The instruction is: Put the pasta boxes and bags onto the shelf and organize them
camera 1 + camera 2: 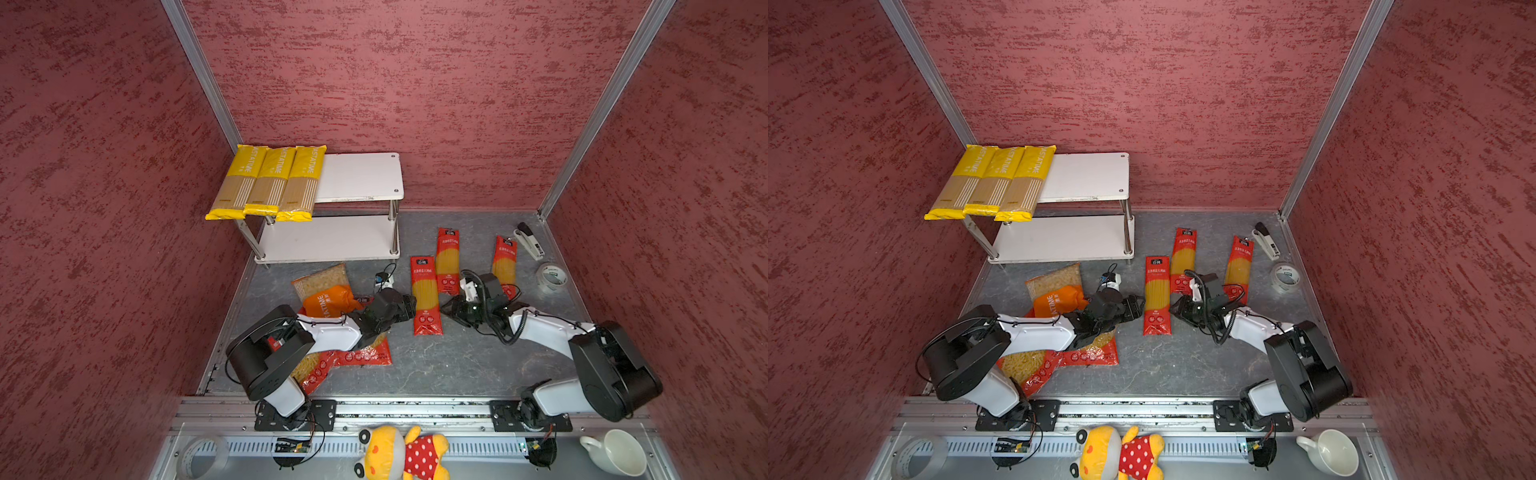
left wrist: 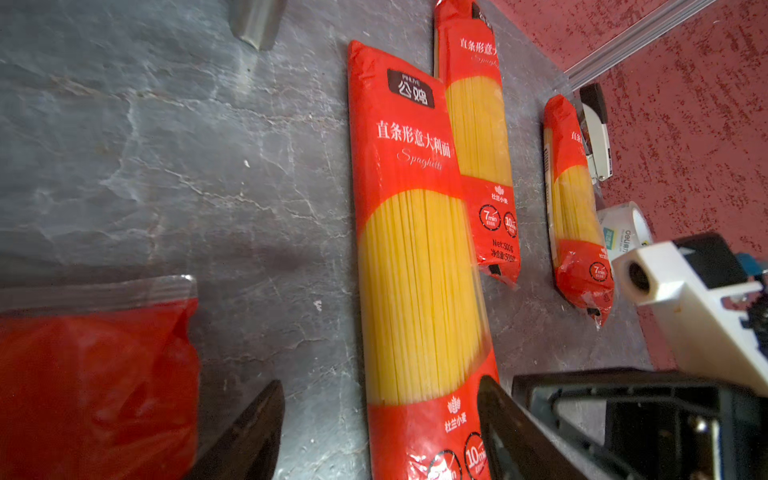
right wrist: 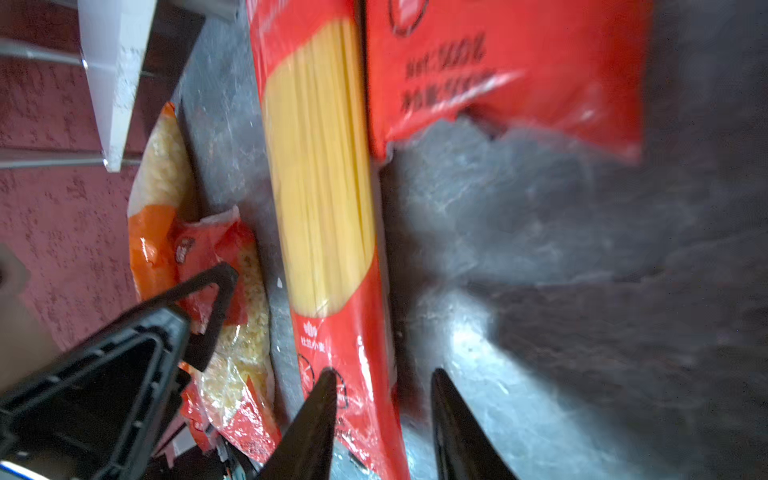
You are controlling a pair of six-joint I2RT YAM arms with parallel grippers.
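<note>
Red spaghetti packs (image 1: 426, 295), three, are lying by the grippers, one between the left gripper (image 1: 410, 308), gaping wide and empty, and the right gripper (image 3: 382, 374), seemingly half-open though blurred, three yellow packs (image 1: 270, 178) resting on the shelf (image 1: 361, 174) beyond, three bags (image 1: 328, 297) behind the left.

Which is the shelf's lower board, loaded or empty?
Empty, as far as visible: the lower board shows bare white in both top views. The three yellow packs lie on the top board.

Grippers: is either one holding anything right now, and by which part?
Nothing held: left gripper is open over the lower end of the leftmost red spaghetti pack; right gripper is open at its edge.
</note>
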